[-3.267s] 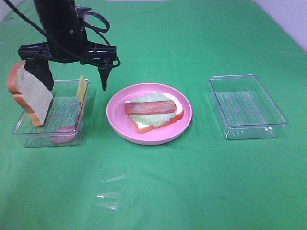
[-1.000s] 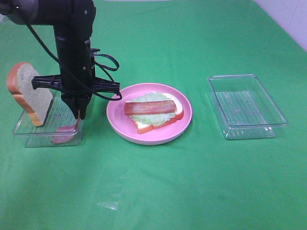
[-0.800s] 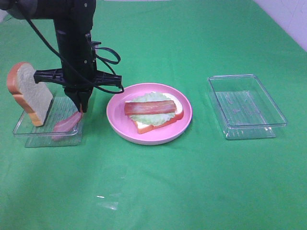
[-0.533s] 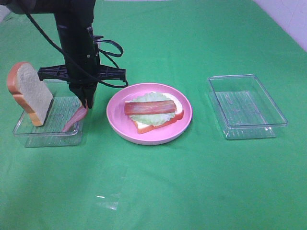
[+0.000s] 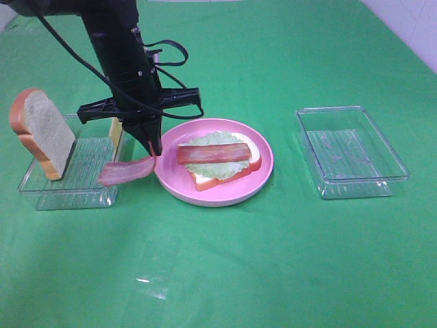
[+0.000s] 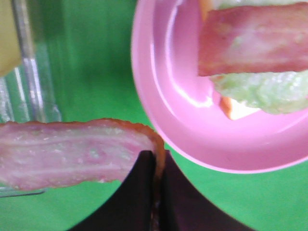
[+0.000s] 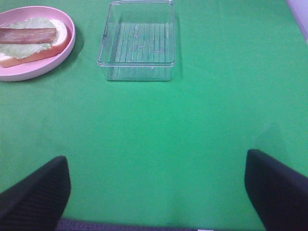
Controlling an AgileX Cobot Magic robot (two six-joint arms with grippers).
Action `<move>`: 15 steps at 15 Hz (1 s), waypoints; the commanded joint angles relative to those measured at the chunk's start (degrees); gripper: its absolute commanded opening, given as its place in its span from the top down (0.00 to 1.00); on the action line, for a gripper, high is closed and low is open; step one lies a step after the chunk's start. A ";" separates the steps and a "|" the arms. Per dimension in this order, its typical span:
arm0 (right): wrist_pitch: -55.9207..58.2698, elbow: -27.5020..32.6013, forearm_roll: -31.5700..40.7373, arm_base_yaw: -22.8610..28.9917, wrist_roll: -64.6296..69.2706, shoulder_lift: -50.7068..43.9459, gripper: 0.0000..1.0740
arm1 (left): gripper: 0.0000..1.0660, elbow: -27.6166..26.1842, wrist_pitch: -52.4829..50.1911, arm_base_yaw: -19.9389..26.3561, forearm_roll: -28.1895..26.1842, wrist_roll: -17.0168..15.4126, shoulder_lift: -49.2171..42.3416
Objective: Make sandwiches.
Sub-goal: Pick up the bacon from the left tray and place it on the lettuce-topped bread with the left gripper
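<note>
On the pink plate (image 5: 171,184) lies an open sandwich (image 5: 217,158): a bread slice, pale green lettuce and one bacon strip. It also shows in the left wrist view (image 6: 255,57) and the right wrist view (image 7: 30,39). My left gripper (image 5: 151,145) is shut on one end of a second bacon strip (image 5: 126,171), which hangs between the left tray and the plate's left rim; the left wrist view shows the strip (image 6: 72,154) pinched at its end. A bread slice (image 5: 42,133) leans in the left tray (image 5: 68,191) beside a yellow cheese slice (image 5: 116,128). My right gripper (image 7: 156,192) is open, over bare cloth.
An empty clear tray (image 5: 349,152) stands right of the plate; it also shows in the right wrist view (image 7: 138,41). Green cloth covers the whole table.
My left gripper closed on the bacon strip in the left tray, lifted it out and carried it right, up to the plate's left rim. The cheese slice shows again.
</note>
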 commanded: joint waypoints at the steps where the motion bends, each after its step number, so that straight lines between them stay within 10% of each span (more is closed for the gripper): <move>1: -0.29 0.23 0.00 -0.29 -0.57 -1.60 0.10 | 1.00 -3.95 4.53 0.06 -6.36 4.35 0.06; 3: -0.29 0.23 0.00 -0.29 -0.57 -1.60 0.10 | 1.00 -11.17 1.66 0.06 -21.08 15.99 0.06; 6: -0.29 0.23 0.00 -0.29 -0.57 -1.60 0.10 | 1.00 -12.66 -1.26 0.06 -31.34 23.78 0.17; 15: -0.29 0.23 0.00 -0.29 -0.57 -1.60 0.10 | 1.00 -12.66 -4.64 0.11 -31.46 24.69 1.66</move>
